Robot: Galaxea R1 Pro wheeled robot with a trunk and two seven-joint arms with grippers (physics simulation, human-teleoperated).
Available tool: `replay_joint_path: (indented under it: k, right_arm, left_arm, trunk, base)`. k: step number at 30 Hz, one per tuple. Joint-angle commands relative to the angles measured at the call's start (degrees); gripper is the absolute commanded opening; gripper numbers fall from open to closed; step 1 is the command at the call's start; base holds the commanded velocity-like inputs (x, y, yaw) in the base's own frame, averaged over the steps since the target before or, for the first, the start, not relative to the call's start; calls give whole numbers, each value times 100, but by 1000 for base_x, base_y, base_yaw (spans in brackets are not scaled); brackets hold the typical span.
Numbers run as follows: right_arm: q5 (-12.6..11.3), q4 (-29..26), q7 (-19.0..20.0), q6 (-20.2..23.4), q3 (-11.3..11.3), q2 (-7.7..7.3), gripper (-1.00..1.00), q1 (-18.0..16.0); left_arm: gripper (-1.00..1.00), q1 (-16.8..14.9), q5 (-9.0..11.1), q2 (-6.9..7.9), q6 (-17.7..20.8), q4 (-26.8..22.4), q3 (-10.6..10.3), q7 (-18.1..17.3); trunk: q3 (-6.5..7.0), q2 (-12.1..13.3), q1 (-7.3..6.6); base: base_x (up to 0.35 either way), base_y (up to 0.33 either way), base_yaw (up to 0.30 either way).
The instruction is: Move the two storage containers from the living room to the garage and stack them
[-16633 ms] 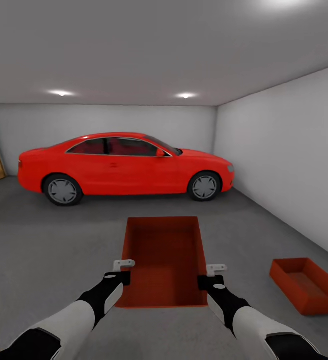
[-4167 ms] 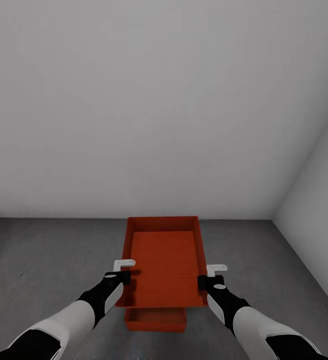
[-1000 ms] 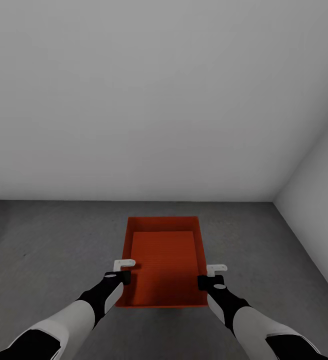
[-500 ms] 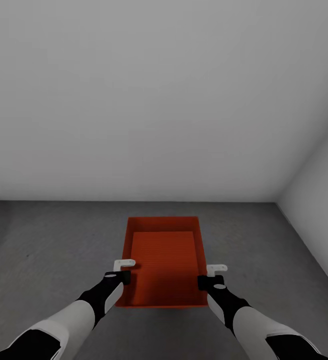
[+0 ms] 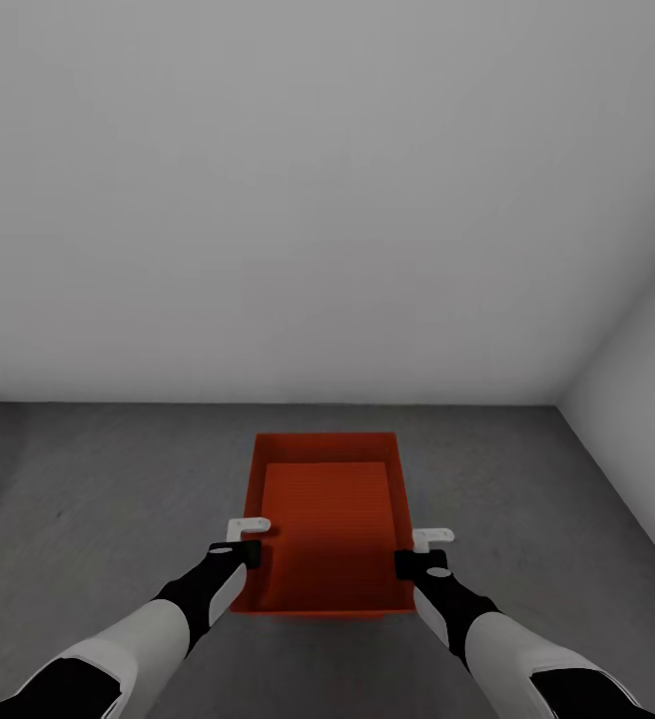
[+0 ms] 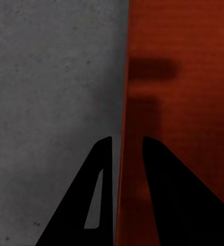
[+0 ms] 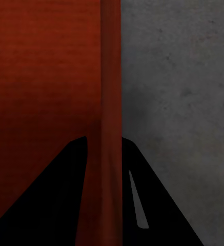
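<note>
Dark grey speckled concrete floor (image 5: 88,499), pale grey walls. Orange-red open-topped rectangular bin (image 5: 327,519) lower centre; left claw (image 5: 248,540) pinching left wall, right claw (image 5: 419,550) pinching right wall.

Probably a garage: bare grey walls (image 5: 327,200), speckled concrete floor (image 5: 98,479).

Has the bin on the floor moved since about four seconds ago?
Cannot tell. A sliver of the lower bin shows under the held bin; the wall corner shifted too, so the camera moved.
</note>
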Motion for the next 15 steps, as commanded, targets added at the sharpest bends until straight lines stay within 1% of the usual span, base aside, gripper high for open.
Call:
replay_joint_path:
  k: [1, 5, 9, 11, 15]
  right_arm:
    - [-57, 18, 27, -10, 47, 1, -100, 1]
    - [-57, 18, 28, -10, 47, 1, -100, 1]
    - [-58, 21, 28, -10, 50, 1, -100, 1]
    - [-62, 25, 19, -14, 48, 1, -100, 1]
    - [-63, 26, 13, -18, 49, 2, -100, 1]
  left_arm:
    - [-100, -8, -138, 303, -125, -26, 345, 89]
    - [-100, -8, -138, 305, -125, -26, 342, 89]
    - [-100, -8, -139, 303, -125, -25, 337, 89]
    - [-100, -8, -138, 302, -125, -25, 337, 89]
    - [-100, -8, -138, 302, -125, -30, 336, 89]
  trunk:
    - [-6, -6, 3]
    - [-6, -6, 3]
    - [-6, -6, 3]
    - [-6, -6, 3]
    - [-6, -6, 3]
  base:
    - [187, 1, 0]
    - [255, 1, 0]
    - [94, 0, -2]
    - [22, 0, -128]
    - [6, 0, -238]
